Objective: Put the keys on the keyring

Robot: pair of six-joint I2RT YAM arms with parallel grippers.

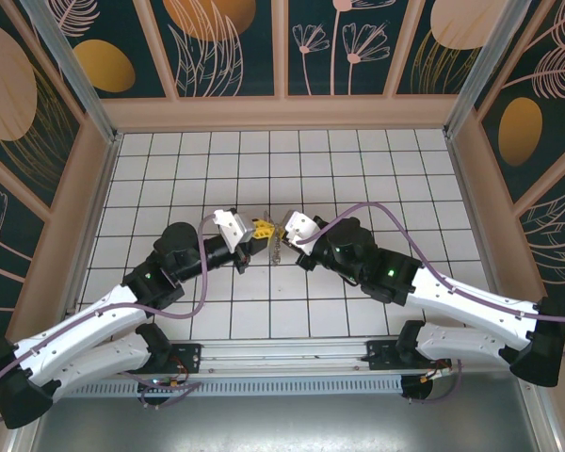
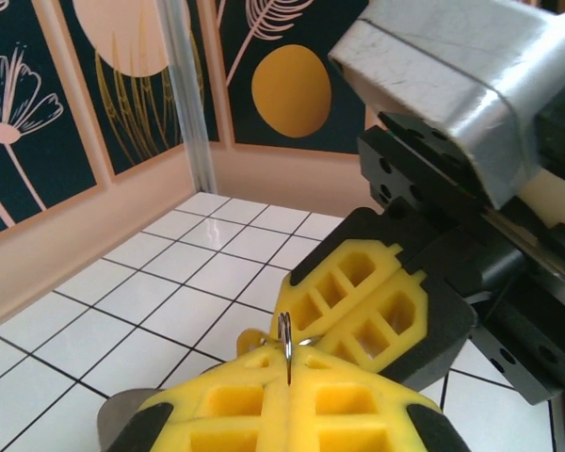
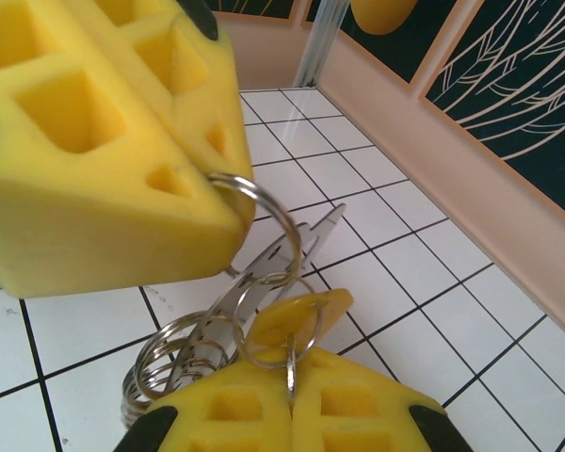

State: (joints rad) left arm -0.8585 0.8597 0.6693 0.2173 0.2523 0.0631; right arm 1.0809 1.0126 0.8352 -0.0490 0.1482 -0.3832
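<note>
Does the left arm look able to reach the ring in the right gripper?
Probably yes: the left gripper meets the right gripper tip to tip, that ring just ahead, though it is shut on a second ring.

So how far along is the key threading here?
Done: both pieces are up off the table. In hand: the left gripper pinches the keyring, and the right gripper pinches a small ring at the gold key. Left: linking them, unless already joined.

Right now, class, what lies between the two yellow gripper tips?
Right wrist view: linked silver wire rings, a silvery key and a flat gold piece bridge left gripper and right gripper.
</note>
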